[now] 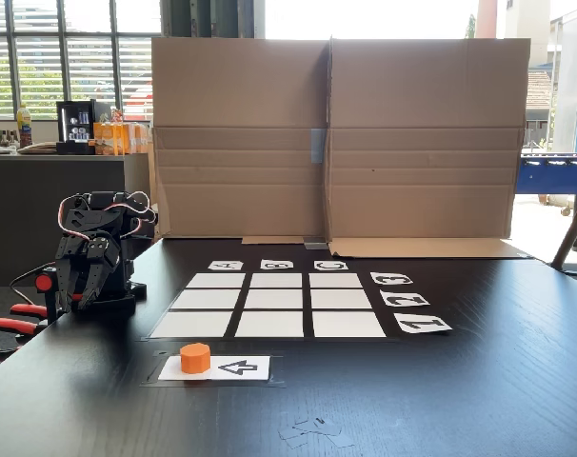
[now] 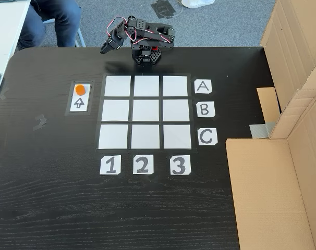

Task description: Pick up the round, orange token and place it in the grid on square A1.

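On the black counter (image 2: 53, 208) sits a small black robot arm (image 2: 145, 39). It is folded up tight on its base, just past the edge of the grid (image 2: 145, 113) on the side where the A label (image 2: 203, 86) is. In the fixed view from above, the arm's upper parts lie flat over the base and the end effector (image 2: 107, 48) sticks out to the left and points down a little toward the counter. It hangs in the air near the corner of the grid and holds nothing. In the fixed view from the side, the arm (image 1: 93, 262) is hunched low at the left, with the end effector (image 1: 90, 286) tucked down in front of it. I cannot tell if its fingers are apart or together, because they look too small and dark.

The token (image 2: 80, 89) is bright orange and round. It stands on a white card (image 2: 80, 98) with a black arrow on it. The arrow points at the token. This card lies just beside the grid, on the left in the view from above, and well apart from the end effector. In the side view the token (image 1: 195, 358) sits on the left end of the card (image 1: 215, 367), in front of the grid (image 1: 269, 304).

Square A1 (image 2: 118, 86) is the corner cell near the arm, in the row by the A label and above the 1 label (image 2: 110, 165). It is plain white with nothing on it. A big brown cardboard wall (image 1: 336, 138) stands at the far side of the counter.
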Action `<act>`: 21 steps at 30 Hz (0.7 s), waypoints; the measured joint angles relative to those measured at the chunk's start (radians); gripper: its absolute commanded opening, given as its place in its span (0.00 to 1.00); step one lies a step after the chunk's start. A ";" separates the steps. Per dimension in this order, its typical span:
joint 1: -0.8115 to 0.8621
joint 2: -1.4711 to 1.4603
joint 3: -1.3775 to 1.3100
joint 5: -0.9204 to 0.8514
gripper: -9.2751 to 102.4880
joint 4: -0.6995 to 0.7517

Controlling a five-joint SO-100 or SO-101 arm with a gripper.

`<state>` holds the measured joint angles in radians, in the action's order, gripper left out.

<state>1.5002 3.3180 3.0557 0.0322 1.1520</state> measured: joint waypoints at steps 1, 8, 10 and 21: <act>0.000 -0.006 0.000 0.000 0.17 -0.018; -0.002 -0.074 0.000 0.000 0.17 -0.100; -0.002 -0.074 0.000 0.000 0.17 -0.100; -0.014 -0.298 -0.183 0.000 0.22 -0.103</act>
<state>1.4864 3.0204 2.8731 0.0322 1.0492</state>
